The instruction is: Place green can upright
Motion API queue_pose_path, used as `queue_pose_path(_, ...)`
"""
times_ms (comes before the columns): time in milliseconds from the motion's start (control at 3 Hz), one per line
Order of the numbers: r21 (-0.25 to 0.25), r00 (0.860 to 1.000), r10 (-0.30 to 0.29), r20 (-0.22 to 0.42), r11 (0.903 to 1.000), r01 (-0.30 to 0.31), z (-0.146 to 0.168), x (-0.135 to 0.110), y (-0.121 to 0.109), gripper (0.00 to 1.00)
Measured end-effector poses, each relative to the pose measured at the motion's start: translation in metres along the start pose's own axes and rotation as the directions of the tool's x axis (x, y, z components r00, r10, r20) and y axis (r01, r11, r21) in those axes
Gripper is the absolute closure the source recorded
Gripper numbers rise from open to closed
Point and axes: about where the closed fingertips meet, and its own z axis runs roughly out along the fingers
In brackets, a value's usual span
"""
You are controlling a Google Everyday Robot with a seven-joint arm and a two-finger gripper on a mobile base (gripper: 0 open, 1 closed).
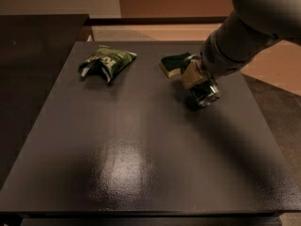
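The claw (pixel 199 83) grips the can (pixel 207 92) at the worktop's (pixel 141 154) far right, tilted, silver end showing. The can's body is mostly hidden. The claw also covers part of the sponge (pixel 170 63).

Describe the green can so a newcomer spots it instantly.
On the right side of the dark table, the gripper grips the green can. Unlike the flat sponge beside it and the crumpled snack bag, it is round with a shiny silver end.
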Motion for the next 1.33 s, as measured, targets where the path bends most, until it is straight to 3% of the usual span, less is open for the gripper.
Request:
queue_pose_path(333, -0.063, 0.987, -0.068, 0.144, 0.9950, 0.077, -0.006, -0.001, 0.011, 1.00)
queue_pose_path(667, -0.117, 0.948, -0.069, 0.310, 0.9870, 0.110, -0.014, -0.008, 0.019, 1.00)
queue_pose_path(1000, -0.149, 0.878, -0.026, 0.478, 0.9826, 0.110, -0.025, -0.029, 0.018, 1.00)
queue_pose_path(1333, -0.195, 0.811, 0.003, 0.585, 0.9712, 0.137, -0.039, -0.046, 0.025, 1.00)
